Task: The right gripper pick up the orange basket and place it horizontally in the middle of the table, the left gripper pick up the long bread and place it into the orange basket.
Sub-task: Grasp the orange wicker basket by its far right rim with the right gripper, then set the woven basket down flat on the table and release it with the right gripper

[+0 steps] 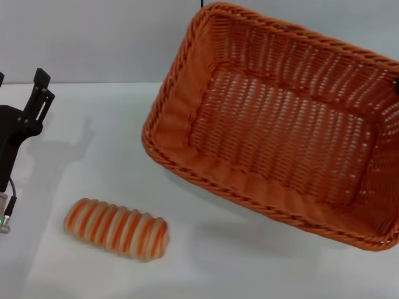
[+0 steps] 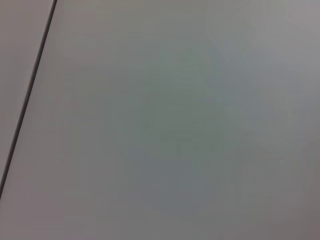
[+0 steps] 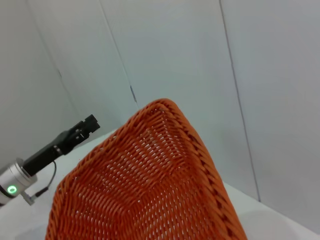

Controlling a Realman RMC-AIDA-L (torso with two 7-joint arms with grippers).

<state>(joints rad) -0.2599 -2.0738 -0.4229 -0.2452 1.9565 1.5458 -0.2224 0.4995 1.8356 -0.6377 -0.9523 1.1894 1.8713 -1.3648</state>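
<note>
the head view alone shows the bread (image 1: 116, 228) lying on the white surface (image 1: 249, 261), near-left of the basket (image 1: 280, 124), which is tilted and lifted. the right wrist view shows the basket's corner. left claw (image 1: 22, 93) hangs at far left, spread, holding nothing. the right claw (image 1: 396, 87) is a black sliver at the basket's right rim; i cannot tell its grip.

Even, diffuse overhead light fills the scene; the black two-fingered left gripper (image 1: 37, 93) casts a soft shadow beside itself on the plain white table (image 1: 249, 261). The left wrist view is plain grey surface with a dark slanting seam at left.
</note>
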